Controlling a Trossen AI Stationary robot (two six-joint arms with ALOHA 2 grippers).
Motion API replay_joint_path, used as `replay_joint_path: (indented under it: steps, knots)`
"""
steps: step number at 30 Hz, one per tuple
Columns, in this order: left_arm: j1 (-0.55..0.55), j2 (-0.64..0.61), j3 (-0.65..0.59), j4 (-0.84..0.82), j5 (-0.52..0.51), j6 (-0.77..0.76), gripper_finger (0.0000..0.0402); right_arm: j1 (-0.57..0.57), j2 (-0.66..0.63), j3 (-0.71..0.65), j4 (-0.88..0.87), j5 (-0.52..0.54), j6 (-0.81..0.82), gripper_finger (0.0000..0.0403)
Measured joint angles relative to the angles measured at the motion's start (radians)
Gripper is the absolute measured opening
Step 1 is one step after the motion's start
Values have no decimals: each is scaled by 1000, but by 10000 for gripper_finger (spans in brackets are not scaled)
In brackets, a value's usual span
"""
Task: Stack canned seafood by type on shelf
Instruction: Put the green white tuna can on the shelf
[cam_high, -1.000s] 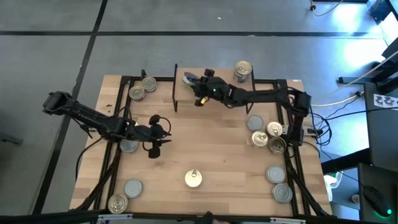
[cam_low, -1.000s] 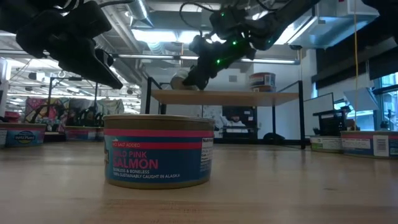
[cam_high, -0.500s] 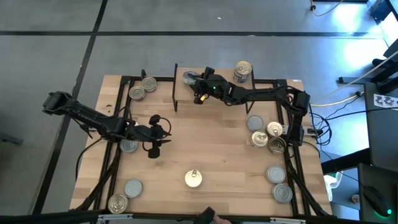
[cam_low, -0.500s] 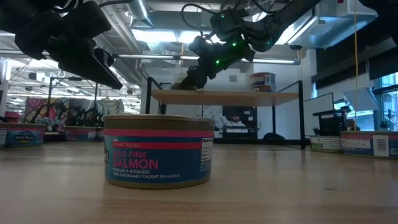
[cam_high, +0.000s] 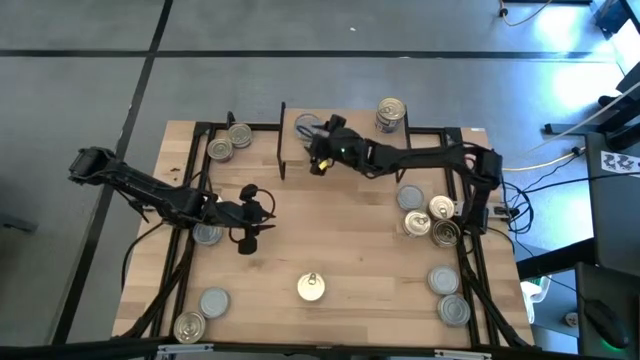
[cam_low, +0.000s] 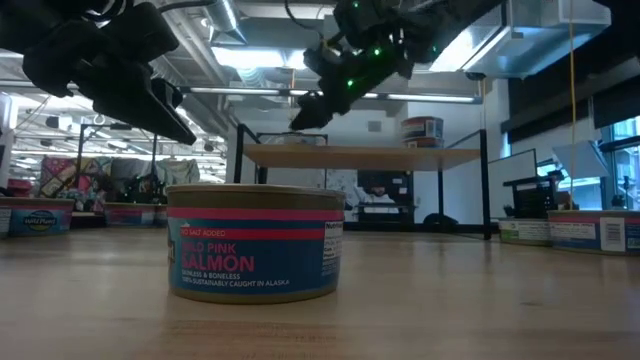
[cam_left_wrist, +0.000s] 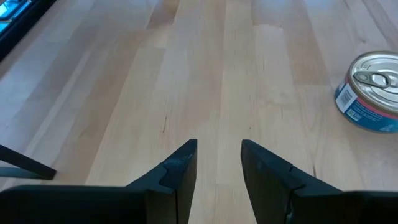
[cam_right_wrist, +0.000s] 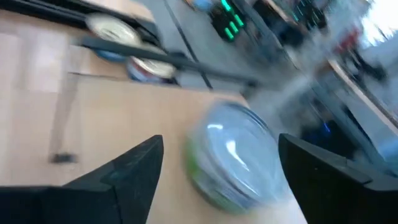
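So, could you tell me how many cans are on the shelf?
3: one silver-topped at the shelf's left end by the right claw, two stacked toward its right.

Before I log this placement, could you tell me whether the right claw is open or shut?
Open. In the right wrist view the right claw has its fingers spread wide, clear of the silver-topped can lying on the shelf between them.

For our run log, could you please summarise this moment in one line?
right gripper: open above tin on shelf | left gripper: idle over table
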Motion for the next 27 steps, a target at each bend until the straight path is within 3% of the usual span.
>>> replay_joint_path:
  steps: [5,10,14,27]
  knots:
    - [0,0,0,-2,0,0,123,-28,-13,116,-311,-30,284,287]
    - [0,0,0,-4,0,0,123,-66,-13,146,-412,-144,404,281]
    - [0,0,0,-6,0,2,123,-86,10,147,-379,-220,430,280]
    - [0,0,1,-21,0,4,123,-94,86,146,-217,-195,368,280]
